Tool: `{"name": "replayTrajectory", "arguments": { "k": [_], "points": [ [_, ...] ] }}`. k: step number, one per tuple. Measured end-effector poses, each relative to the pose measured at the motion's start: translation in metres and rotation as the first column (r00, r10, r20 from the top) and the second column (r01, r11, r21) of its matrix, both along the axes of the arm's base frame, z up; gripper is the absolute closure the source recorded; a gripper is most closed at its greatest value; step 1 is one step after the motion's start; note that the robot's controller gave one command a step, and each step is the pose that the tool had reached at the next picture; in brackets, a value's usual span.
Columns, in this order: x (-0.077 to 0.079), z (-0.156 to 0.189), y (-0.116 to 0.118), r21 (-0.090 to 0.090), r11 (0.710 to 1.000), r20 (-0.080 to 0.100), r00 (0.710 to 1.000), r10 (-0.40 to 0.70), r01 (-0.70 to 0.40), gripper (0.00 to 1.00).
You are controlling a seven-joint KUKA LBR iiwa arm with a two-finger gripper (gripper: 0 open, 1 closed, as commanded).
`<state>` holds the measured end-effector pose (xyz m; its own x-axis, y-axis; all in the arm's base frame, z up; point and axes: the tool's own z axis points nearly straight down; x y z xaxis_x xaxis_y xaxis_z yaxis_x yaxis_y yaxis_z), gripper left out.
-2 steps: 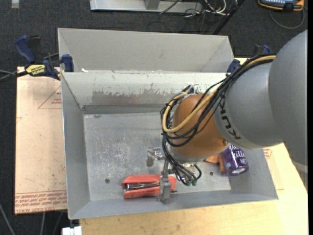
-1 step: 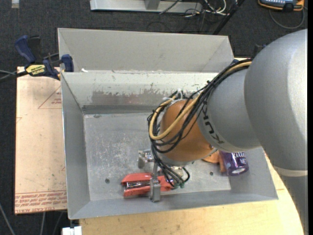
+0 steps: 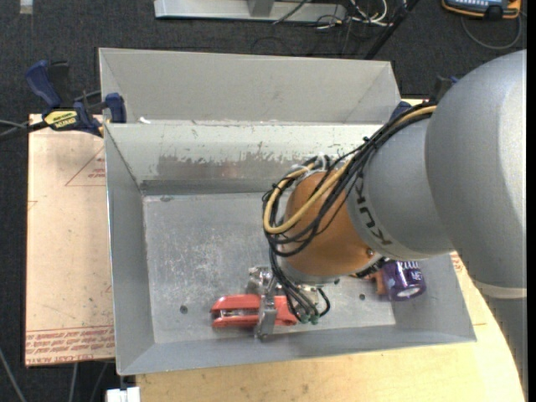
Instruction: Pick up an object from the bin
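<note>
One red stapler (image 3: pixel 237 311) | by bin (image 3: pixel 126 249) near wall | jaws down on its right half | grip: cannot tell

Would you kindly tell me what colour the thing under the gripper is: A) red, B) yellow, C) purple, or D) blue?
A: the gripper is down over the red thing near the front wall of the bin, while the purple thing lies apart, further right.
</note>
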<state>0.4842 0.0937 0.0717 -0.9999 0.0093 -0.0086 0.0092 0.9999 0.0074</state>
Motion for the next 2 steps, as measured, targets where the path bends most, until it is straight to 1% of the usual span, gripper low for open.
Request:
{"name": "replayTrajectory", "arguments": {
  "k": [2],
  "points": [
    [-0.0008,0.0042,-0.0001,0.0,1.0,-0.001,1.0,0.0,0.0,1.0]
  ]
}}
